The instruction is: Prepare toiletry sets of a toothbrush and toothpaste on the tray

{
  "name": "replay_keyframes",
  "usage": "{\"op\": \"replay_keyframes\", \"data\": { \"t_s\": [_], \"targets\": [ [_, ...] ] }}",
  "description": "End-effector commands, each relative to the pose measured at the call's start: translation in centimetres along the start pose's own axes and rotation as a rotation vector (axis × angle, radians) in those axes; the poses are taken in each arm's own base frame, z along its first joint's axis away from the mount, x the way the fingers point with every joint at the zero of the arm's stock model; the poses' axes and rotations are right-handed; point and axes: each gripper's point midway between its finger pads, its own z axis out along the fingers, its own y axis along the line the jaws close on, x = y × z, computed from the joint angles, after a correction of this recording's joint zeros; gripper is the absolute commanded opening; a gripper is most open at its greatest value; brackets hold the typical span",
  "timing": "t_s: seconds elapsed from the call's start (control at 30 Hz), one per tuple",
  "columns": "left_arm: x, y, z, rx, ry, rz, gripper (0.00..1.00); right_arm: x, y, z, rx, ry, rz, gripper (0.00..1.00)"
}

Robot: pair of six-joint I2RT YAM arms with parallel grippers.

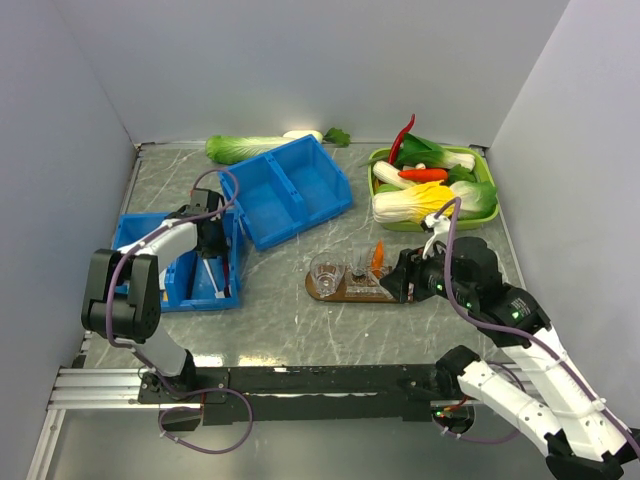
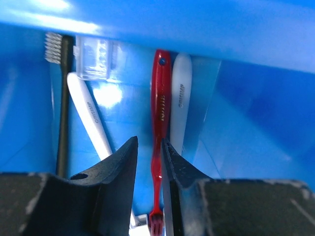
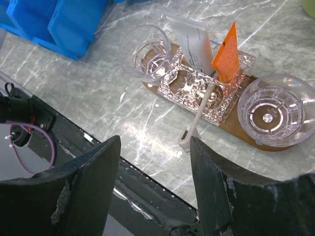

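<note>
My left gripper (image 2: pixel 149 142) reaches into a blue bin (image 2: pixel 256 113) and straddles a red toothbrush (image 2: pixel 160 98) lying on the bin floor. Its jaws are narrow, with blue showing between the left finger and the handle. Two white toothbrushes (image 2: pixel 88 115) (image 2: pixel 181 98) and a dark-handled one (image 2: pixel 63 108) lie beside it. The brown tray (image 3: pixel 246 135) carries a round clear cup (image 3: pixel 145 51), a textured clear cup (image 3: pixel 197 83) and another round cup (image 3: pixel 275 110). A white tube (image 3: pixel 193 42), an orange-ended tube (image 3: pixel 225 51) and a white toothbrush (image 3: pixel 199 110) sit in the textured cup. My right gripper (image 3: pixel 155 142) hovers open near the right end of the tray, empty.
A second blue bin (image 1: pixel 290 190) stands behind the tray. A green tray of toy vegetables (image 1: pixel 432 185) sits at the back right, and a bok choy (image 1: pixel 250 148) lies along the back wall. The black mounting rail (image 3: pixel 123 196) runs along the front of the table.
</note>
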Motion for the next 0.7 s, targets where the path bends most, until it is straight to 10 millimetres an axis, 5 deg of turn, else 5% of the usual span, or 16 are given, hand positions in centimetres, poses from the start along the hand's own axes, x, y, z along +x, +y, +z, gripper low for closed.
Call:
{"op": "replay_keyframes", "data": {
  "t_s": [0.0,0.67],
  "targets": [
    [-1.1,-1.0,-0.6,0.048,-0.018,-0.002,0.32,-0.6,0.0,0.0,-0.006,-0.037,-0.002,0.66],
    [-0.1,0.4,1.3,-0.060,0.049,-0.022,0.25,0.0,-0.2,0.1,-0.005,-0.037,0.009,0.66]
  ]
}}
